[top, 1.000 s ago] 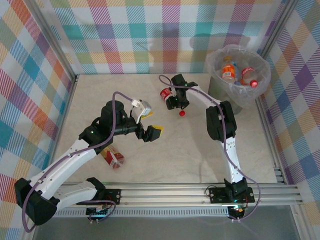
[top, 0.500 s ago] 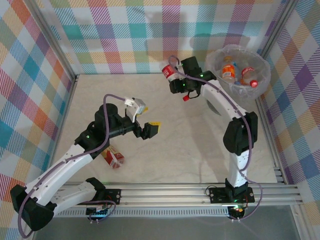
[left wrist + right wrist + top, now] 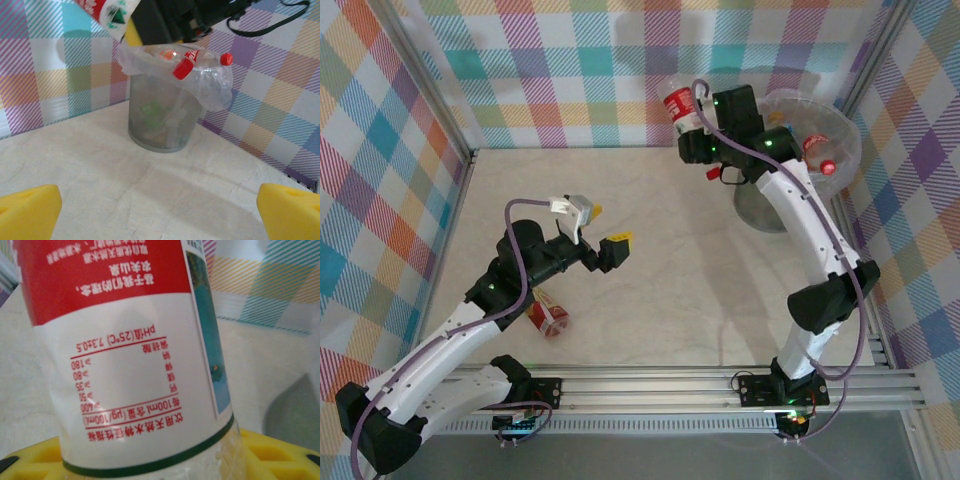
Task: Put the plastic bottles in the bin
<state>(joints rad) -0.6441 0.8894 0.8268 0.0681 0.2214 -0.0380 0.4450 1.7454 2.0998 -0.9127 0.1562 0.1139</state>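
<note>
The right end effector is clamped around a red-labelled bottle and holds it up in the air, well above the counter. From overhead the bottle sits just left of the bin, against the checked wall, tilted with its body up and left and its red cap pointing down. In the right wrist view, the red-and-white label fills most of the picture, printed text upside down, with a yellow finger pressed at its lower end.

The bin stands in the far right corner, grey, with a crinkly clear liner folded over its rim. Inside, near the top, lie a bottle with a red cap and one with an orange label, and more shapes show dimly through the wall lower down.

The left end effector hangs over the middle of the counter, spread wide and holding nothing. Its yellow fingers sit at opposite edges of the left wrist view, pointing toward the bin.

One crushed bottle with a red and brown label lies on the counter beneath the left arm, well apart from the bin.
</note>
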